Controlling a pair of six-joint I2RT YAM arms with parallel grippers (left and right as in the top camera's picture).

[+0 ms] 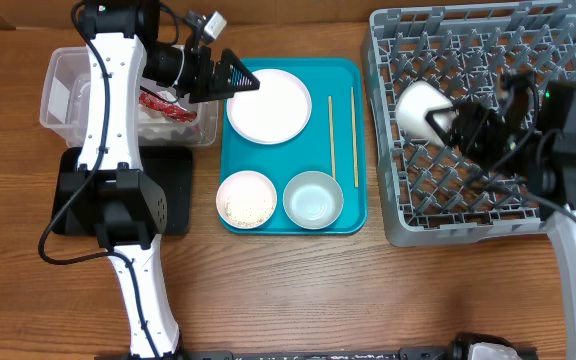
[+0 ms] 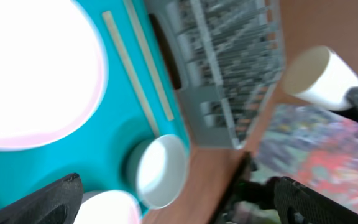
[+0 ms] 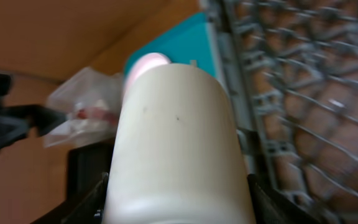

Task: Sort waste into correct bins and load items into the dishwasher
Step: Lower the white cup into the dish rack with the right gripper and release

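Note:
My right gripper (image 1: 440, 122) is shut on the small white cup (image 1: 420, 103), which lies on its side just above the grey dish rack (image 1: 468, 200); the cup fills the right wrist view (image 3: 179, 137). My left gripper (image 1: 230, 75) is open and empty beside the round white plate (image 1: 268, 105). Two chopsticks (image 1: 343, 135), a white bowl holding rice grains (image 1: 246, 198) and a pale blue-grey bowl (image 1: 313, 198) also lie on the teal tray (image 1: 348, 80). The red wrapper (image 1: 163, 105) sits in the clear tub (image 1: 63, 90). The black tray (image 1: 178, 170) lies in front of it. I see no crumpled paper.
The left arm crosses above the clear tub and the black tray and hides part of each. The rack's lattice wall (image 2: 229, 68) stands right beside the teal tray's right edge. Bare wooden table (image 1: 368, 290) runs along the front.

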